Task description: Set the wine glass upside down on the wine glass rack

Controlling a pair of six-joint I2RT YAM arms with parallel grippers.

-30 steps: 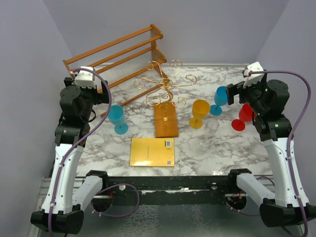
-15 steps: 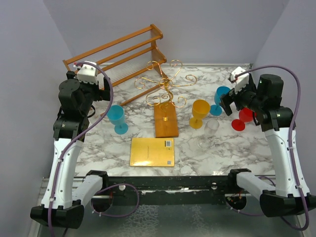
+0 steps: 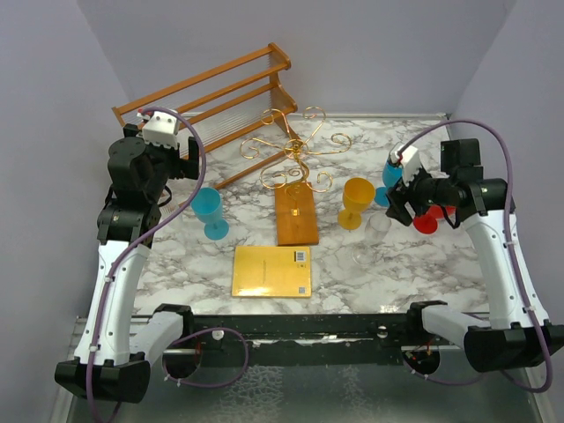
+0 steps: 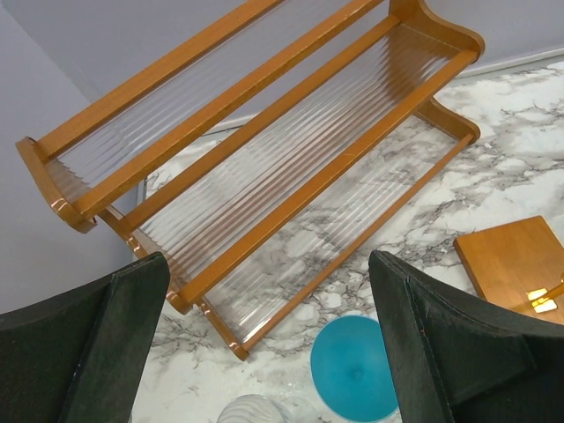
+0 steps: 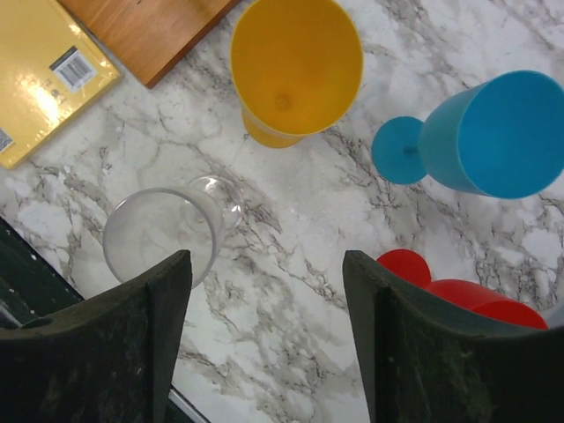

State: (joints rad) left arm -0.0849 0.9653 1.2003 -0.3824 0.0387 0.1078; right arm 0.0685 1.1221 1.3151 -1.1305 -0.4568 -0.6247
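Evidently nothing is yet hung on the wine glass rack (image 3: 296, 211); both pairs of jaws are spread, empty.

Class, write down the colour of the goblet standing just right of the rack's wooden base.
Yellow-orange goblet, clearest in the right wrist view.

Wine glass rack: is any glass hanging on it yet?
No, the wine glass rack shows only bare gold wire arms in the top external view, with no glass hanging from them.
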